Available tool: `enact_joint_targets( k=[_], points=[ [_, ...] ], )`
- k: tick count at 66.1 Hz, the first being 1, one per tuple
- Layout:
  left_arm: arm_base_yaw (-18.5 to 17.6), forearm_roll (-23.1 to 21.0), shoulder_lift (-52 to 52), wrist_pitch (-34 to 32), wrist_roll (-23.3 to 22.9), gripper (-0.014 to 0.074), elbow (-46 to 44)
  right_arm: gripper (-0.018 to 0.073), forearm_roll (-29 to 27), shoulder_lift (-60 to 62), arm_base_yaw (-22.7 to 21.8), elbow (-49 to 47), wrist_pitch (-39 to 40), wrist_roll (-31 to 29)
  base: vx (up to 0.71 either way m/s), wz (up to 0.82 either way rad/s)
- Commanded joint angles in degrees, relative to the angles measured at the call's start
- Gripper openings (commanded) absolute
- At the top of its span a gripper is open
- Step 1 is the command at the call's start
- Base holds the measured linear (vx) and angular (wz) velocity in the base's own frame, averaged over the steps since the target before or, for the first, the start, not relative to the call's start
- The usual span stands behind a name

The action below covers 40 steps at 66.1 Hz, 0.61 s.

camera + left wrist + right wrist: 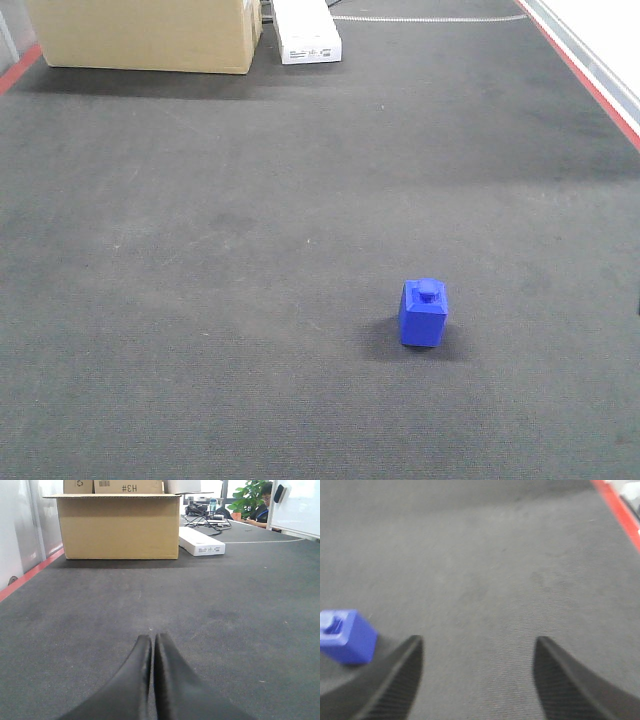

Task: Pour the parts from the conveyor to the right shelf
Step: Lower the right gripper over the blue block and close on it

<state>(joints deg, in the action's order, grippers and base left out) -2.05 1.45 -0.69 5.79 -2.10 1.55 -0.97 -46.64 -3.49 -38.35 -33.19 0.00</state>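
One bright-blue part (424,312), a small block with a round stud on top, stands upright on the dark grey conveyor (250,250). In the right wrist view the same part (345,636) lies just left of and beyond the left fingertip of my right gripper (477,642), which is open with only belt between its fingers. My left gripper (152,639) is shut, its two black fingers pressed together well above the conveyor (225,610), holding nothing. Neither gripper shows in the front view. The right shelf is out of view.
A large cardboard box (119,526) and a flat white box (201,541) rest at the belt's far end. Red strips (590,85) run along both long edges. Beyond the belt are a desk with cables, a plant and a seated person (264,505).
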Motion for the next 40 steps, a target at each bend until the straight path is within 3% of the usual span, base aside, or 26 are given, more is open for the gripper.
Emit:
enact_joint_targets(
  k=[1,25,40],
  points=[
    [0.1,-0.4,-0.8,-4.5,-0.4,-0.0006,-1.0,0.0536,0.1,-3.9,3.3,-5.2,0.6,-1.5,0.00,0.00],
    [0.1,-0.4,-0.8,-4.5,-0.4,-0.0006,-1.0,0.0529,0.0,-21.9,17.3,-21.4,-7.4,6.7,0.00,0.00],
    [0.1,-0.4,-0.8,-4.5,-0.4,-0.0006,-1.0,0.0529,-0.1,-33.6,22.3,-31.3,-13.0,9.9,0.00,0.00]
  ],
)
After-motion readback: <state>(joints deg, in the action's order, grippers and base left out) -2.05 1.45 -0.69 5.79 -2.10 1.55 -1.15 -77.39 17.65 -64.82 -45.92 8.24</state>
